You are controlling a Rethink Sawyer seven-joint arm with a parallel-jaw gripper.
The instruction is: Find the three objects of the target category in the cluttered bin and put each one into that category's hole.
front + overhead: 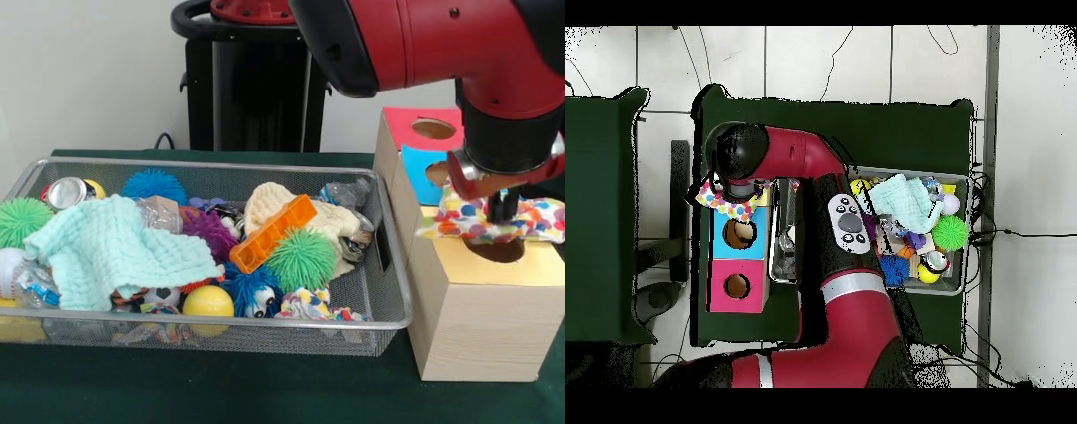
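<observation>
A polka-dot cloth (538,218) is spread just over the hole (500,252) in the yellow top of the wooden box (477,327). My gripper (503,209) comes down into the cloth's middle and is shut on it. From overhead, the cloth (717,199) pokes out under the arm at the far end of the box (715,262). The wire bin (399,291) holds more cloths: a mint one (115,252), a cream one (274,201) and a small patterned one (309,305) at the front.
Behind the yellow section, the box has a blue section (417,170) and a red section (408,119), each with a hole. The bin also holds an orange block (274,231), spiky balls (302,259), a yellow ball (208,302) and a can (66,192).
</observation>
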